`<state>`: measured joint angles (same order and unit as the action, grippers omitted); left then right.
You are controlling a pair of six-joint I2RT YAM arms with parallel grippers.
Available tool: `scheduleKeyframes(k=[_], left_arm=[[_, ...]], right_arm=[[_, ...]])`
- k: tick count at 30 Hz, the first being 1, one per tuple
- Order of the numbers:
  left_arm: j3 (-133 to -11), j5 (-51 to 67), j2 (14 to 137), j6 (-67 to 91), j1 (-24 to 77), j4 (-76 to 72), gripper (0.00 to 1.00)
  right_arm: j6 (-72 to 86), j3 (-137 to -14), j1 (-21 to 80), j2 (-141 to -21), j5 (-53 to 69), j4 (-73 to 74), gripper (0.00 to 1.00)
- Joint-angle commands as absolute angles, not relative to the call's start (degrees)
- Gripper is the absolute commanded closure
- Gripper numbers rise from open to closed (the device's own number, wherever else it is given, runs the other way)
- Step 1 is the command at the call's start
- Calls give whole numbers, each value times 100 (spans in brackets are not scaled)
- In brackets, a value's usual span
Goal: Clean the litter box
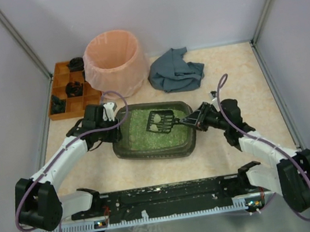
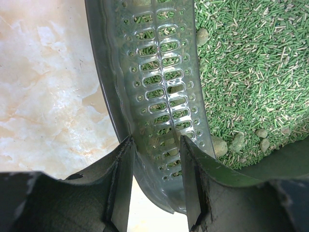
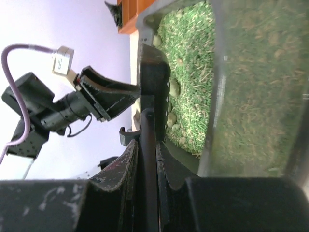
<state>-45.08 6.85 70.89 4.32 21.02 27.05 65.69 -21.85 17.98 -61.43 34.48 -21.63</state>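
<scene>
Table (image 1: 237, 80), pale and marbled, carries everything, and the litter box (image 1: 154, 152) sits at its middle, just in front of the two arms, its green grains spread across the floor of the tray. Behind it and to the left stands the pink-lined bin (image 1: 116, 69), which is probably where the waste should go, with a crumpled grey-blue cloth (image 1: 175, 70) to the bin's right. Over the box, the dark scoop (image 1: 161, 121) sits with a few pale clumps (image 1: 155, 126) on its slotted head; whether it is already clear of the grains cannot be told. The step in hand looks like lifting that load out. The right fingers (image 3: 128, 179) are clenched on the scoop's handle, while the left fingers (image 2: 120, 183) straddle the box's perforated left rim and grasp it, bracing the tray. To do this well, hold the scoop head level so the clumps do not roll off. A small shake low over the box would let loose grains fall through the slots. Then raise the scoop well clear of the far rim before swinging toward the bin. The left grasp should stay firm so the tray does not slide.
</scene>
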Motion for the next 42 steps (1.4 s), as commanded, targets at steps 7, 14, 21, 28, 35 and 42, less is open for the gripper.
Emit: scheduleKeyframes(k=[7, 14, 21, 28, 35, 42], left_arm=[[-4576, 1226, 7198, 509, 2222, 2601, 53], [-4552, 1234, 7153, 523, 2215, 2573, 53], [-4576, 1290, 7036, 594, 2210, 2498, 53], [-4704, 1262, 6980, 688, 2218, 2437, 52], [-4824, 1082, 7034, 723, 2210, 2343, 52], [-4663, 1033, 6873, 799, 2218, 2153, 52]], right_arm=[[6545, -2191, 1633, -5838, 3202, -2114, 100], [6359, -2522, 1739, -6206, 3859, -2424, 100], [6345, -2629, 1910, -6278, 3909, -2577, 100], [6631, -2271, 1682, -5856, 3227, -2547, 100], [6170, -2601, 1697, -5854, 3046, -1618, 100], [6000, -3026, 1721, -6244, 3607, -1583, 100]])
